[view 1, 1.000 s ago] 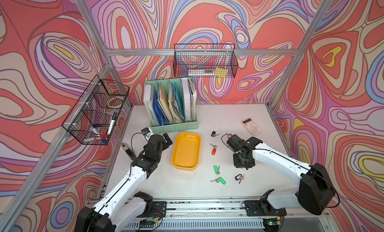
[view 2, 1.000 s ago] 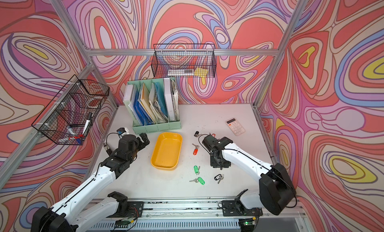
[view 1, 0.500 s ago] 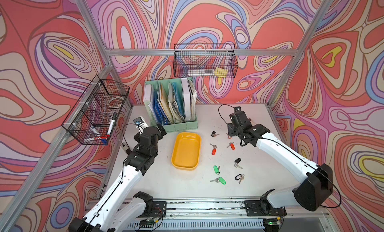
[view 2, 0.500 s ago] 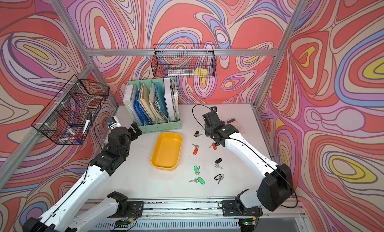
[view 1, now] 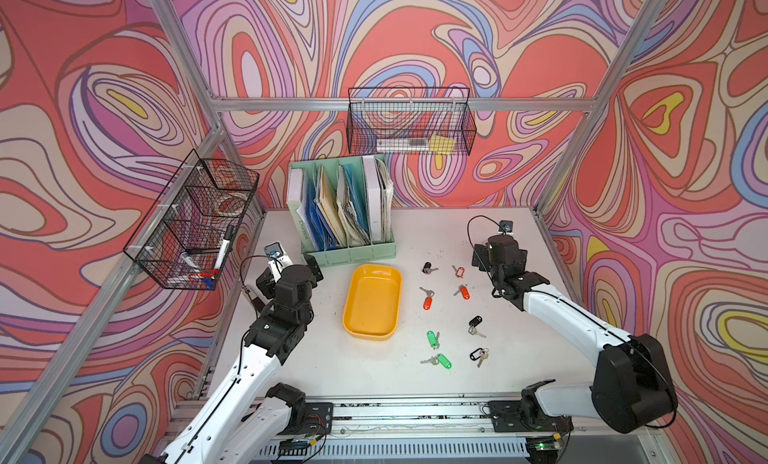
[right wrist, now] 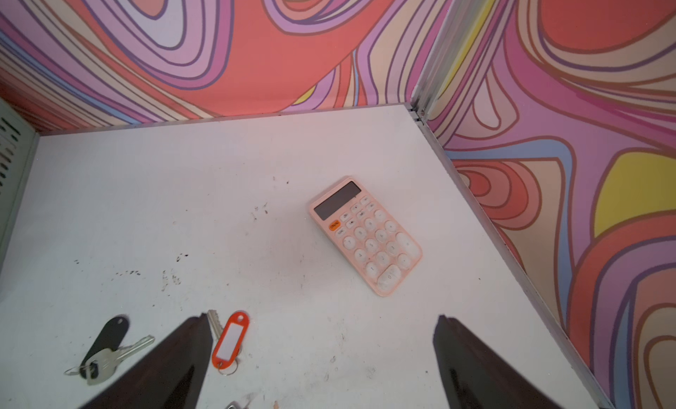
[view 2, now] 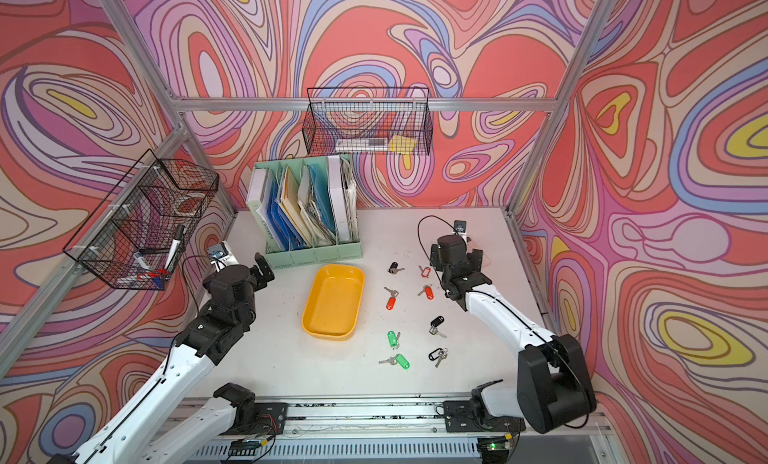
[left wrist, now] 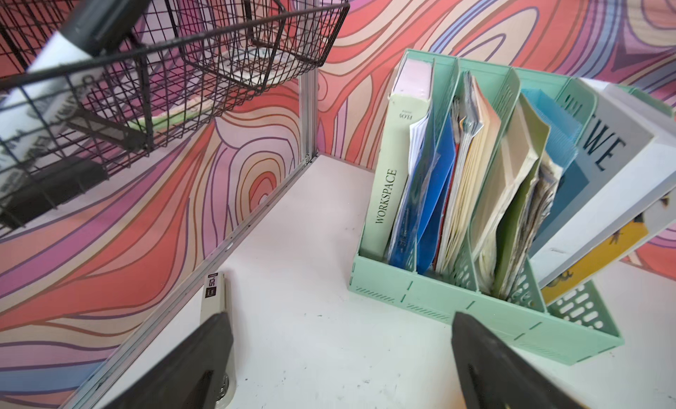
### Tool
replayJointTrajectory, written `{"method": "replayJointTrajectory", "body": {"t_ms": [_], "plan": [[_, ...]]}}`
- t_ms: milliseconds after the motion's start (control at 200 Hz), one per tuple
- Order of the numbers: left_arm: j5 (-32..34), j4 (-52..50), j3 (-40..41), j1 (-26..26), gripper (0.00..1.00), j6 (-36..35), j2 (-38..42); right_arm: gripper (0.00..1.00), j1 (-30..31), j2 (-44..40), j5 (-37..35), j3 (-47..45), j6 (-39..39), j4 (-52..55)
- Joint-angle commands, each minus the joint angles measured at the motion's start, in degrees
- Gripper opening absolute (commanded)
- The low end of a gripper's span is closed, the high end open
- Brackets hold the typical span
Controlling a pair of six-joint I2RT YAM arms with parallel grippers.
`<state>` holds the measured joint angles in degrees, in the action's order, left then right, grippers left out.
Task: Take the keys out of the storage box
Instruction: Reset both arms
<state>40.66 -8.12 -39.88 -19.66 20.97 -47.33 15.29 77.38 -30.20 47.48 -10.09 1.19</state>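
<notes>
The yellow storage box lies empty on the white table in both top views. Several keys lie on the table to its right: black-tagged, red-orange and green. My right gripper hangs open and empty at the back right, with an orange-tagged key and a black-tagged key beside one finger. My left gripper stands open and empty left of the box, facing the file organizer.
A mint green file organizer full of folders stands behind the box. Black wire baskets hang on the back wall and the left wall. A pink calculator lies near the back right corner. A beige stapler lies by the left rail.
My right gripper opened, left a black-tagged key on the table at the front right, then rose and swung to the back right. My left arm drew back from the box toward the left wall.
</notes>
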Motion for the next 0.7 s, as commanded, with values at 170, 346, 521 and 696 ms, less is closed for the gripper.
{"method": "replayJointTrajectory", "body": {"t_ms": [170,346,521,696], "plan": [[2.7,1.1,1.8,0.5,0.99,-4.1,-0.1,0.98,-4.1,5.5,1.4,-8.1,-1.5,-21.6],[2.6,0.0,3.4,0.7,0.99,-3.8,0.3,0.98,-4.2,6.8,3.0,-14.3,3.2,-34.7],[2.1,-1.0,5.1,0.9,0.99,-1.5,-0.4,0.98,-4.3,6.0,6.7,-19.1,7.9,-45.9],[1.8,-1.2,6.1,1.0,0.99,0.2,-1.1,0.98,-4.3,6.1,8.9,-19.5,9.8,-47.3]]}}
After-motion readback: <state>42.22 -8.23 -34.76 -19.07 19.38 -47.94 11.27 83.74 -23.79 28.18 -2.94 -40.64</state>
